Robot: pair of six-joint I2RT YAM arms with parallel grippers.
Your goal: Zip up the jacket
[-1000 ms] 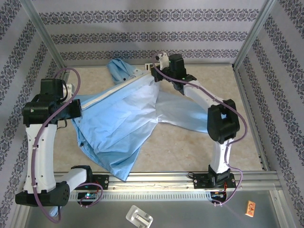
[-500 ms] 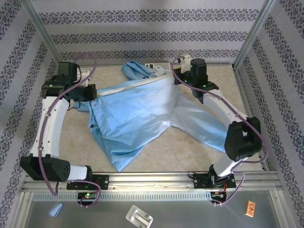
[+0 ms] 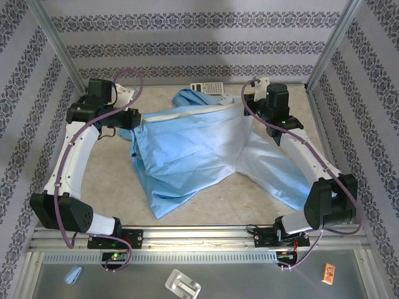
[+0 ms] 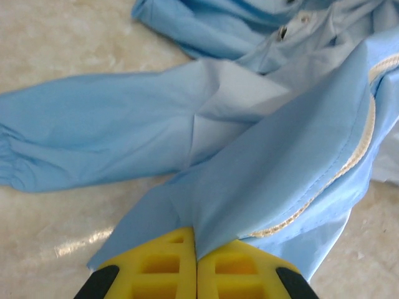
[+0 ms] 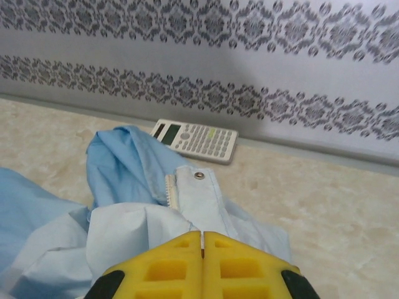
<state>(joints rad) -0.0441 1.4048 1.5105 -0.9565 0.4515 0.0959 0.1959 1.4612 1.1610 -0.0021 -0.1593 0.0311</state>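
Note:
The light-blue jacket (image 3: 187, 149) hangs stretched between both arms over the table's middle, its pale zipper strip (image 3: 187, 112) running along the top edge. My left gripper (image 3: 128, 118) is shut on the jacket's left end; in the left wrist view fabric (image 4: 262, 168) and the zipper strip (image 4: 355, 156) come out from between the yellow fingers (image 4: 168, 268). My right gripper (image 3: 246, 103) is shut on the jacket's right end, where a flap with a metal snap (image 5: 199, 175) and zipper teeth (image 5: 169, 190) sit just beyond the yellow fingers (image 5: 237, 268). A sleeve (image 4: 93, 146) lies on the table.
A white calculator (image 3: 206, 88) lies by the back wall, just behind the jacket, also in the right wrist view (image 5: 196, 139). Patterned walls and metal frame posts enclose the beige table (image 3: 106, 180). The rail with both arm bases runs along the near edge.
Both arms have swung to the right, the left one also toward the back, carrying the jacket's zipper edge rightward and backward. The jacket now hangs flatter and wider; the calculator is uncovered.

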